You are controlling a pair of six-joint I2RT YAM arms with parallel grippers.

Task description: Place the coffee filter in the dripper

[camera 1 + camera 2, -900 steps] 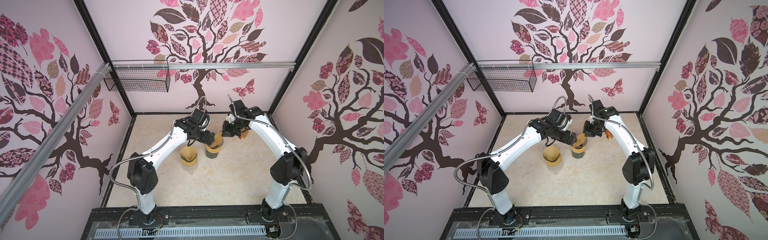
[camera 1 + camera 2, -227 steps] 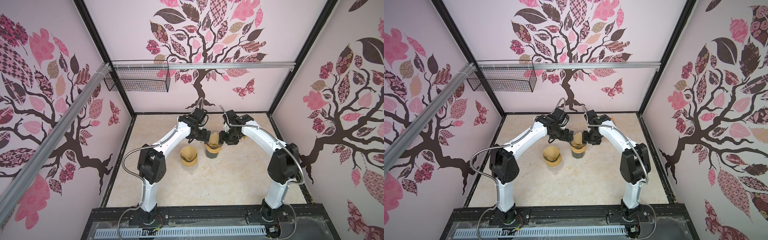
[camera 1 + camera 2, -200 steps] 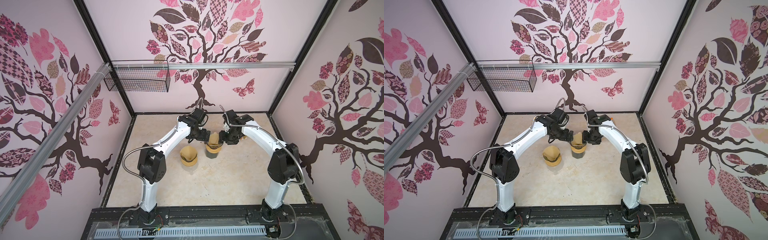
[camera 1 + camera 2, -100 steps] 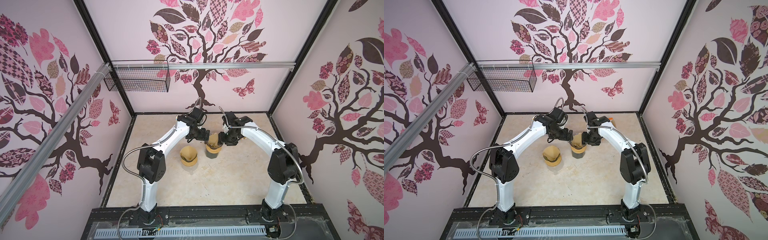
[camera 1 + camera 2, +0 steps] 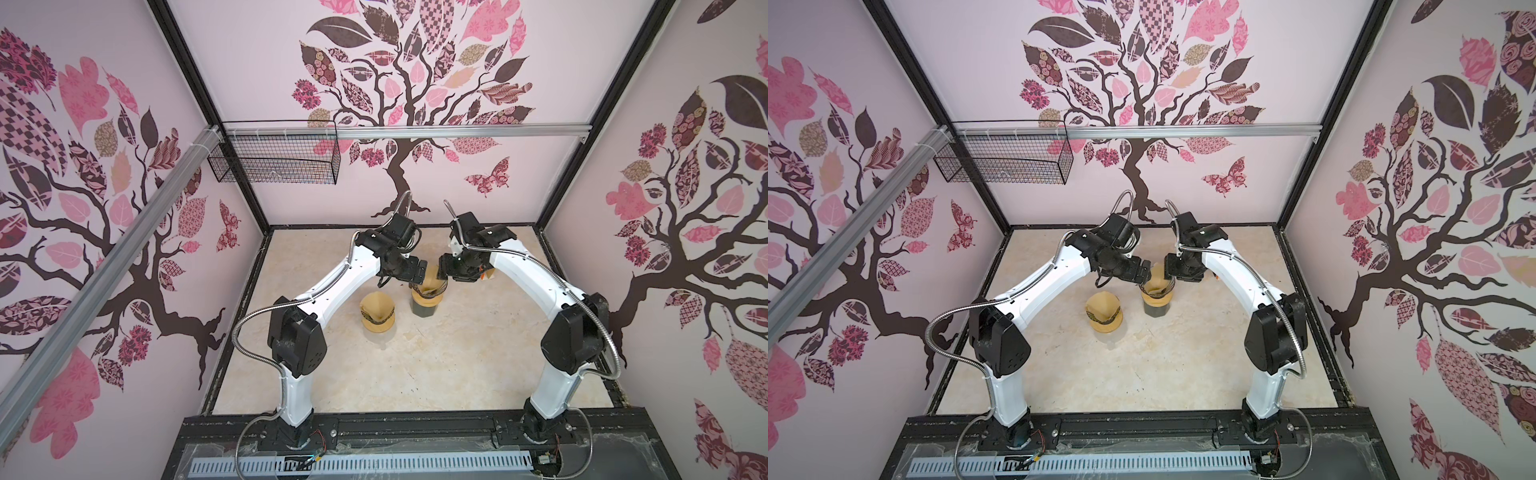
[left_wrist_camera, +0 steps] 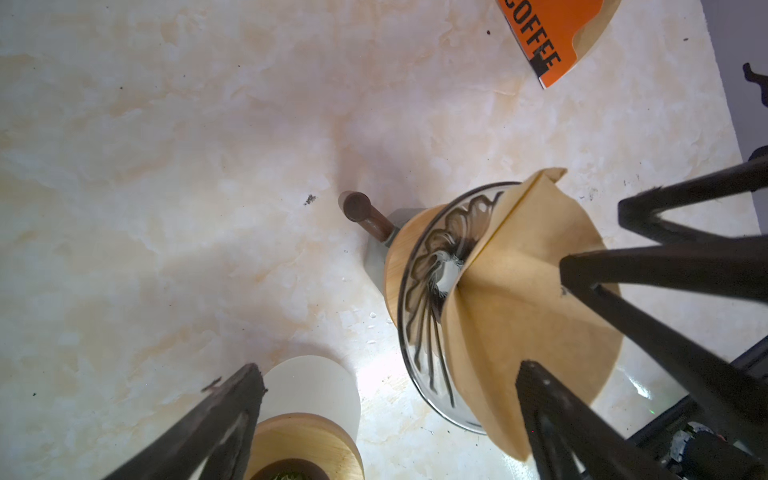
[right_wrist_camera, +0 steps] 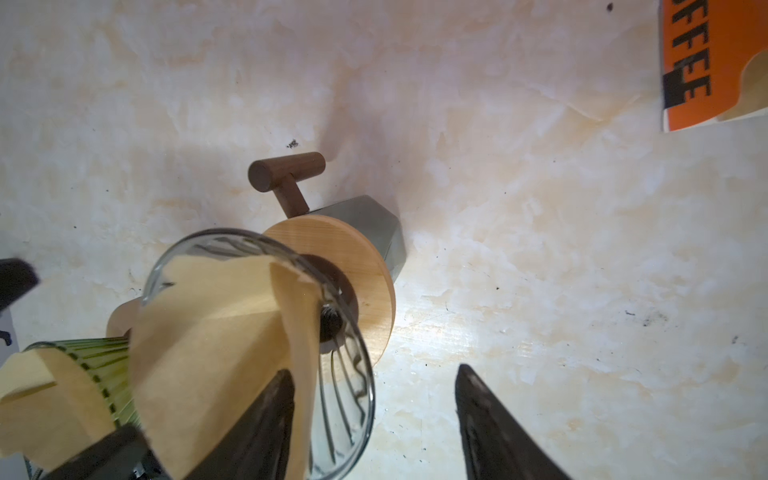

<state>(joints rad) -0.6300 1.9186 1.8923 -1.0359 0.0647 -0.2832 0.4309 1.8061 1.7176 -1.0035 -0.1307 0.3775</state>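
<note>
A clear glass dripper sits on a wooden ring over a grey cup near the middle of the table, seen in both top views. A brown paper coffee filter stands folded and tilted inside it, sticking out above the rim. My left gripper is open just left of the dripper, holding nothing. My right gripper is open too. One of its fingers lies against the filter inside the glass, and the other is outside the rim.
A second dripper, green glass on a wooden ring over a white cup, holds its own filter just left of the first. An orange coffee filter pack lies toward the back right. A wire basket hangs on the back wall.
Since the oldest frames both arms have stayed close around the glass dripper. Over the last second the grippers and the filter have barely shifted.
</note>
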